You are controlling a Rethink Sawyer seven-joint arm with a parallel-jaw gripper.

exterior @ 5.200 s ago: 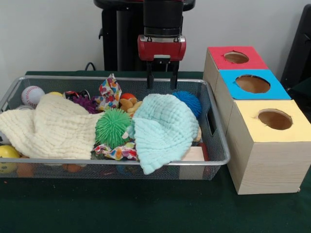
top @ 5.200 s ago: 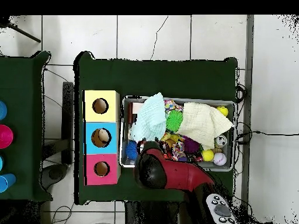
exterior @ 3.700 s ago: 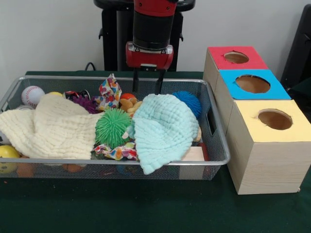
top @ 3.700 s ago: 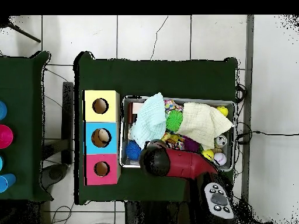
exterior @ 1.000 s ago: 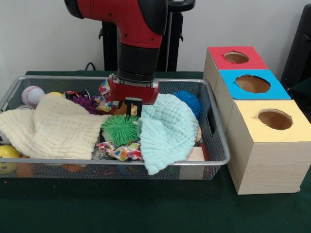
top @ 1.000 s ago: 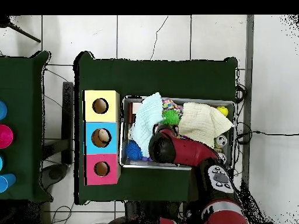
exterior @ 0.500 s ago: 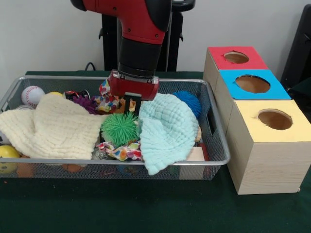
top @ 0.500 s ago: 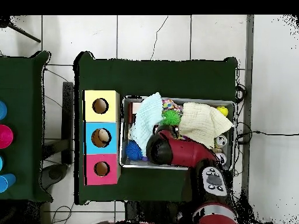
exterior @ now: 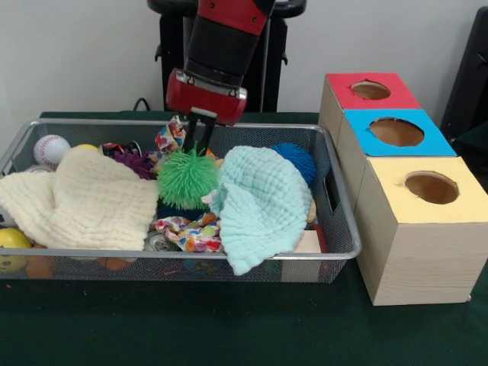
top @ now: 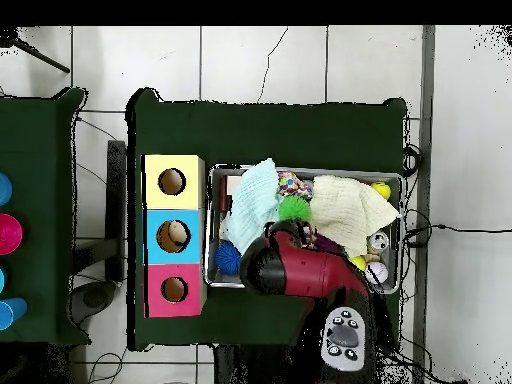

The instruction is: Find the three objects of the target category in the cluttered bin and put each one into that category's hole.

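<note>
The pincer [exterior: 200,145] is closed on the green spiky ball [exterior: 187,178], which hangs just above the clutter in the wire bin [exterior: 335,229], between the cream cloth [exterior: 84,202] and the mint cloth [exterior: 259,202]. The three-hole box [exterior: 415,229] stands beside the bin.

A dark green cloth [exterior: 229,328] covers the table, a white wall [exterior: 76,53] rises behind, and pale floor tiles [top: 260,60] surround it, with a second green table [top: 35,130] carrying blue and pink cups [top: 8,233] alongside.
</note>
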